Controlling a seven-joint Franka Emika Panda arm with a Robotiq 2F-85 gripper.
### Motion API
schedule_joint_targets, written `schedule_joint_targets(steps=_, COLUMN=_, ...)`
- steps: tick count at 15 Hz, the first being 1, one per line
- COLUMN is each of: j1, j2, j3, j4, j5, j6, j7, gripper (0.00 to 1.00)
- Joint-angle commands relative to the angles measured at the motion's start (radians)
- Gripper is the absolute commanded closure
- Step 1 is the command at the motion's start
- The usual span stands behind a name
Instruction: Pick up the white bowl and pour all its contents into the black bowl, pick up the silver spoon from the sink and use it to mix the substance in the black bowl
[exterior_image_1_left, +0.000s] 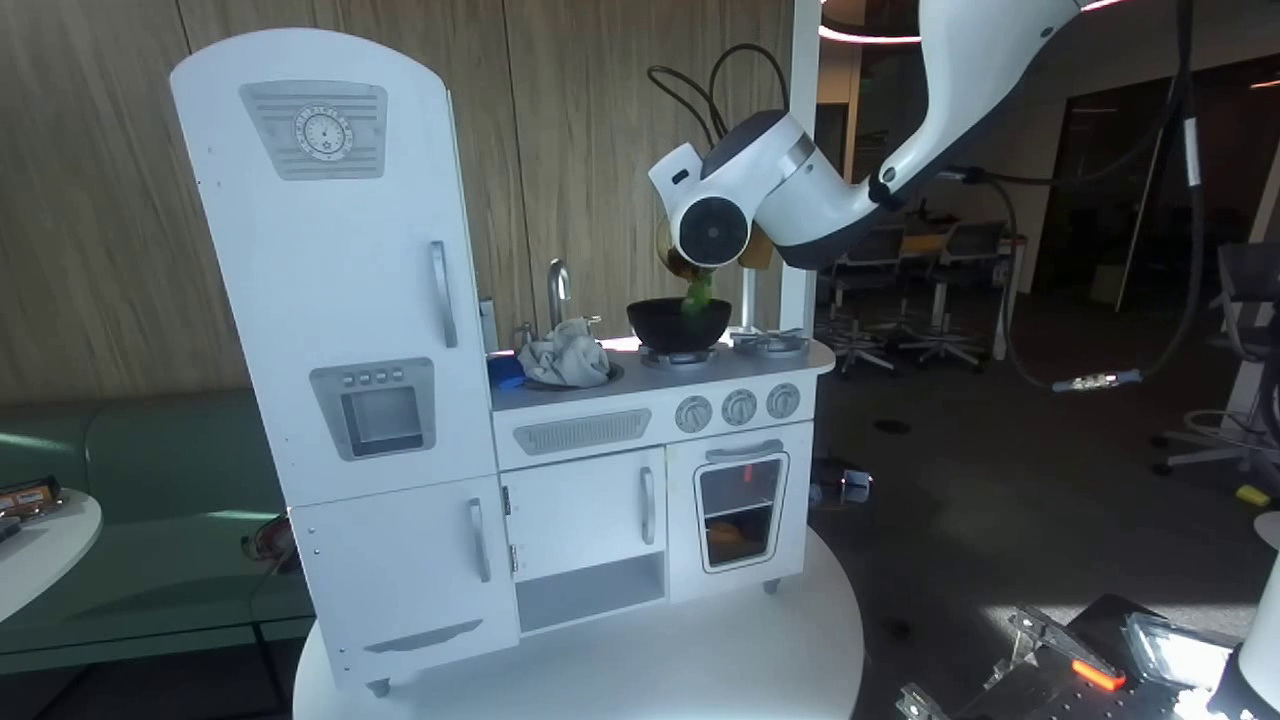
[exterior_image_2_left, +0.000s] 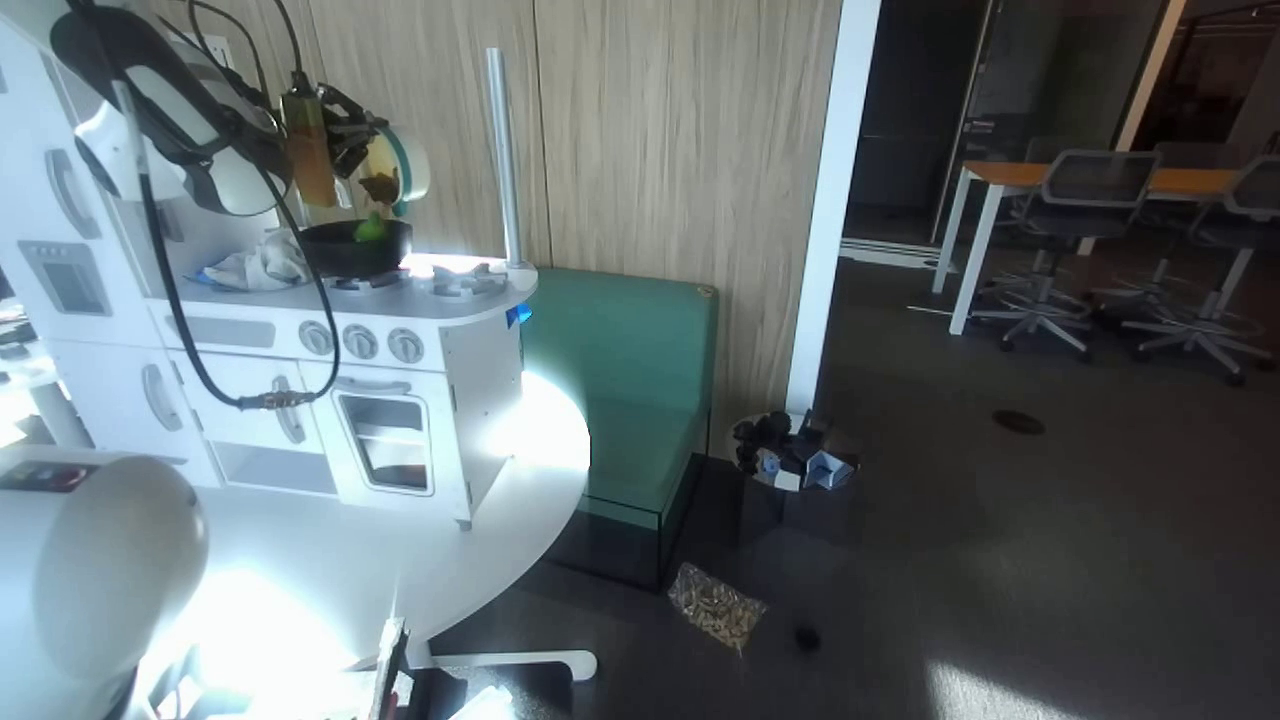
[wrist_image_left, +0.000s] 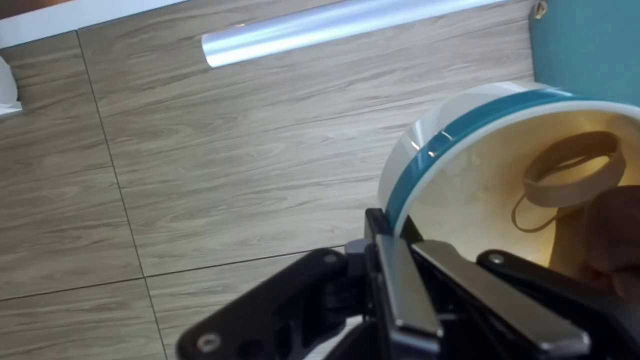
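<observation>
One arm (exterior_image_1_left: 825, 210) bent, sloping down; claw (wrist_image_left: 394, 227) above black bowl (exterior_image_1_left: 665, 328), clamped on tilted white bowl (wrist_image_left: 475, 192).

- Was office space doubling as a robot lab, from where I stood.
- Mesh-backed swivel chairs (exterior_image_2_left: 1100, 192) on castors stood by an orange-topped table (exterior_image_2_left: 1010, 173); said office.
- Wood-look wall panels (exterior_image_2_left: 620, 140), green bench seat (exterior_image_2_left: 630, 370) and dark floor (exterior_image_2_left: 950, 520) matched that.
- Kitchen part was a toy: white play kitchen (exterior_image_1_left: 460, 430) stood on a round white table (exterior_image_1_left: 700, 660), fridge (exterior_image_1_left: 340, 250), oven (exterior_image_1_left: 740, 510) and stove knobs (exterior_image_1_left: 738, 407) all one unit.
- White robot arm (exterior_image_1_left: 960, 100) hung above it, looped cable (exterior_image_2_left: 277, 400) dangling; said lab.
</observation>
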Motion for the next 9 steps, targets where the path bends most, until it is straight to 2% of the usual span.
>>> schedule_joint_targets(steps=1, j1=-0.002, j2=-0.016, j3=0.000, j4=-0.022, j5=-0.008, j6=-0.003, j7=-0.017, gripper=0.98)
schedule_joint_targets(steps=9, j1=0.006, j2=-0.029, j3=0.010, j4=-0.037, j5=-0.068, j6=-0.016, j7=-0.028, gripper=0.98)
